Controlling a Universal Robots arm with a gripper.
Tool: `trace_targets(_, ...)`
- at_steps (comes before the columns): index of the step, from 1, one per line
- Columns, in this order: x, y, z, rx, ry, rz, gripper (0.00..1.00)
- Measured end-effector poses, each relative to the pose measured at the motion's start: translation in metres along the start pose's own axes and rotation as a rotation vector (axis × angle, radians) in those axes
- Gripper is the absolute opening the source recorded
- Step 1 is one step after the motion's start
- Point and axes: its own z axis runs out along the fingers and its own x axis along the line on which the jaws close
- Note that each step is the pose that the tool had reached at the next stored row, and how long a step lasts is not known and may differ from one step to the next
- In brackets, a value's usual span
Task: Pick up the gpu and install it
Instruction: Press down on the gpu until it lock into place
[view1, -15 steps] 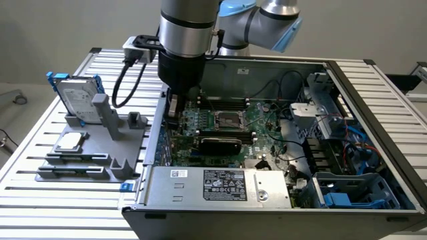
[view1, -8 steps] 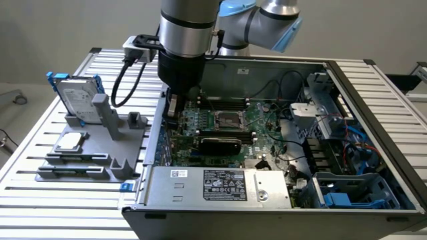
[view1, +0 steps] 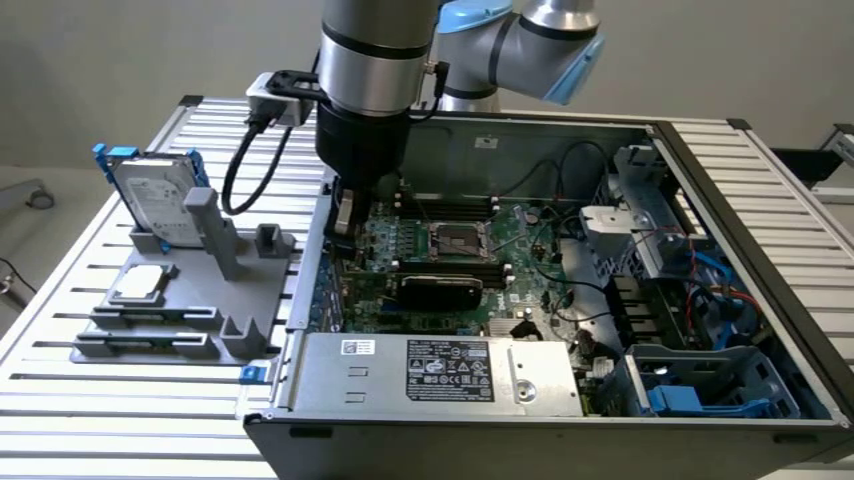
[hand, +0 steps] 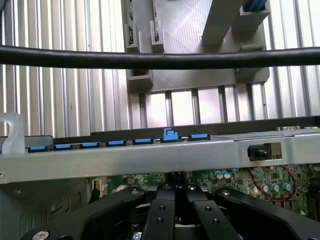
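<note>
So the arm's end effector (view1: 347, 232) hangs inside the open computer case (view1: 747, 300), low over the motherboard (view1: 534, 250) and close to the case wall on the exterior view's left. It's shut, but honestly I can't tell whether it has hold of anything.

The gpu (view1: 441, 290), going by the black rounded cover, looks like it's standing edge-down on the board near the middle. That puts it just to the right of the end effector and nearer the camera, and apart from it as far as I can see. Whether it's fully seated in its slot I can't say.

The grey holder (view1: 160, 335) out on the surface (view1: 54, 390) has the hard drive (view1: 150, 195) and the small silver chip (view1: 142, 284) in it.

My guess on handling: the card is light and stiff, so a modest pinch should carry it. It's fragile, though, since it's a circuit board with small parts. I'd grab it along the top edge across the cover and board. Stay off the connector edge and don't twist it.
</note>
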Motion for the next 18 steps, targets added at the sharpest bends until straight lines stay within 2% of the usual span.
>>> trace_targets(9, 0.000, 0.0001, -0.0003, -0.0024, -0.0019, 0.007, 0.11)
trace_targets(13, 0.000, 0.0001, -0.0090, -0.0030, -0.0013, 0.007, 0.11)
trace_targets(18, 0.000, -0.0072, -0.0122, -0.0022, -0.0013, 0.007, 0.11)
